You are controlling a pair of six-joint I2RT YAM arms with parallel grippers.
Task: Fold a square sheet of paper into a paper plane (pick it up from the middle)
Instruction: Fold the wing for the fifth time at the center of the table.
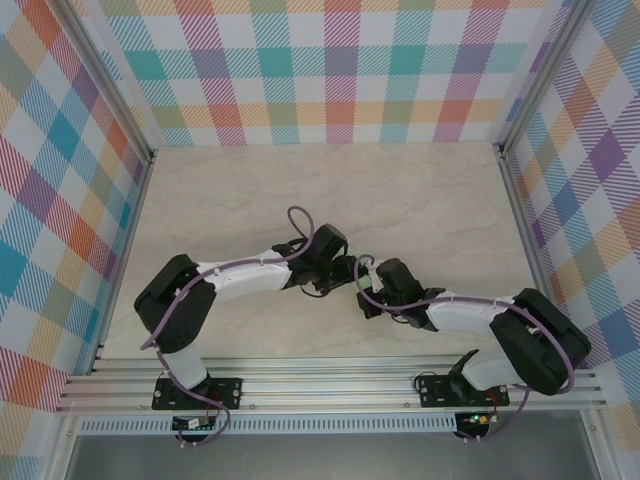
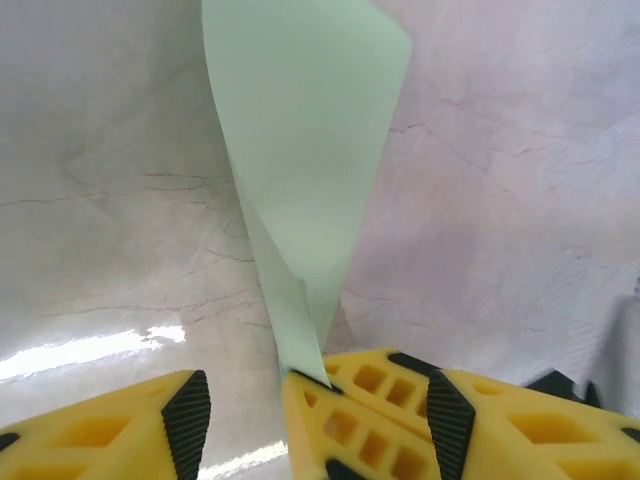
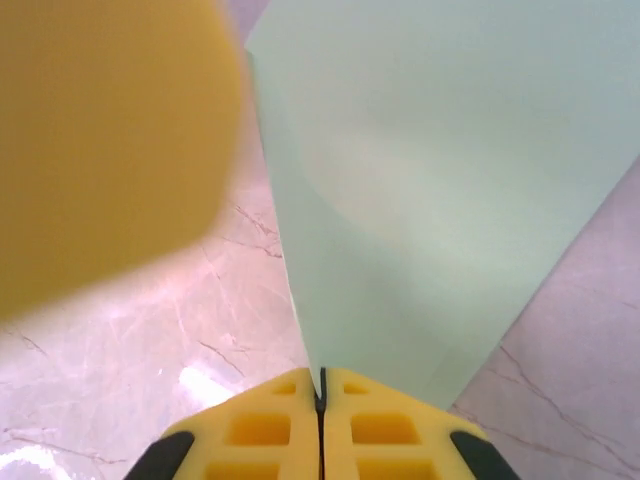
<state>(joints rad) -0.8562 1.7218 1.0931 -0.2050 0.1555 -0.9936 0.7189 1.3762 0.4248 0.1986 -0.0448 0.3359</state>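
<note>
The mint-green paper point(image 3: 440, 180) is held off the marble-patterned tabletop point(image 1: 420, 200), near the middle of the table, where the two wrists meet. In the right wrist view its lower edge is pinched in the seam between the yellow fingers of the right gripper point(image 3: 321, 385), which are pressed together with no gap, and from there the paper fans upward and to the right as a broad, smooth surface. In the left wrist view the same paper point(image 2: 300, 130) is seen as a tall, tapering, curled shape (one layer is lapped over another along its lower part), narrowing down to a point between the fingers of the left gripper point(image 2: 318, 410). Those jaws are spread wide, with no pad laid on the paper, and a further yellow finger block point(image 2: 360, 410) is seen in the gap just beside the paper's lower tip. A blurred yellow finger point(image 3: 110, 140) is seen close at the upper left of the right wrist view. From above, the left arm point(image 1: 240, 280) and the right arm point(image 1: 470, 315) are bent inward toward each other, with an aluminium rail point(image 1: 330, 385) at the near edge and plaid walls point(image 1: 330, 70) at the left, right and far sides.
</note>
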